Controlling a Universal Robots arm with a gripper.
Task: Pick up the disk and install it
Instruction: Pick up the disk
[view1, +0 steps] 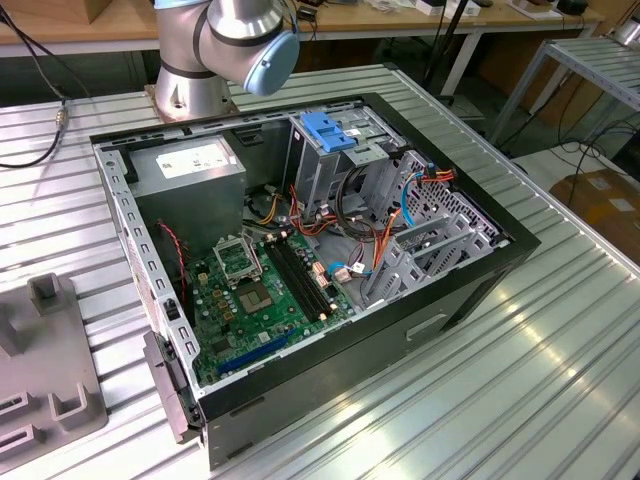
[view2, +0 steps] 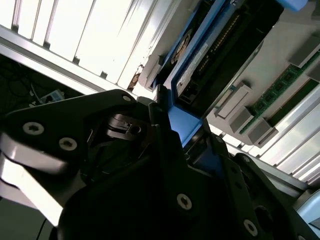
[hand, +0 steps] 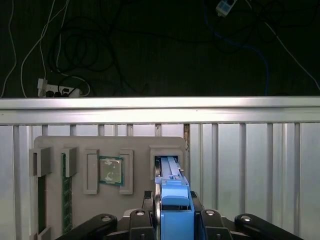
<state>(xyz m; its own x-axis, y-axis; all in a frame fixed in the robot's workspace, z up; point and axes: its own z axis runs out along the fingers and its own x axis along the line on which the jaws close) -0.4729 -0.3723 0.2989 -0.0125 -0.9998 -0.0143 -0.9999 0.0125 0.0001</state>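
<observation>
In the exterior view an open PC case (view1: 330, 300) is seen lying on its side on the slatted metal table (view1: 540, 370), green motherboard (view1: 262, 290) exposed and a blue bracket (view1: 328, 130) sitting on top of the grey drive cage (view1: 320, 170). The arm's base (view1: 215, 50) is parked right behind the case, and a grey parts tray (view1: 50, 390) is found at the exterior view's left edge, well apart from the case. In the second wrist view the gripper (view2: 182, 127) is clamped onto the blue rail of the disk (view2: 200, 60), which is stood on edge in the tray (view2: 235, 105), with a green memory stick (view2: 280, 85) lying nearby. In the first wrist view the gripper (hand: 175, 205) is seen squeezed around the disk (hand: 170, 167), which is seated in its slot of the tray (hand: 135, 145), next to a processor chip (hand: 110, 171).
</observation>
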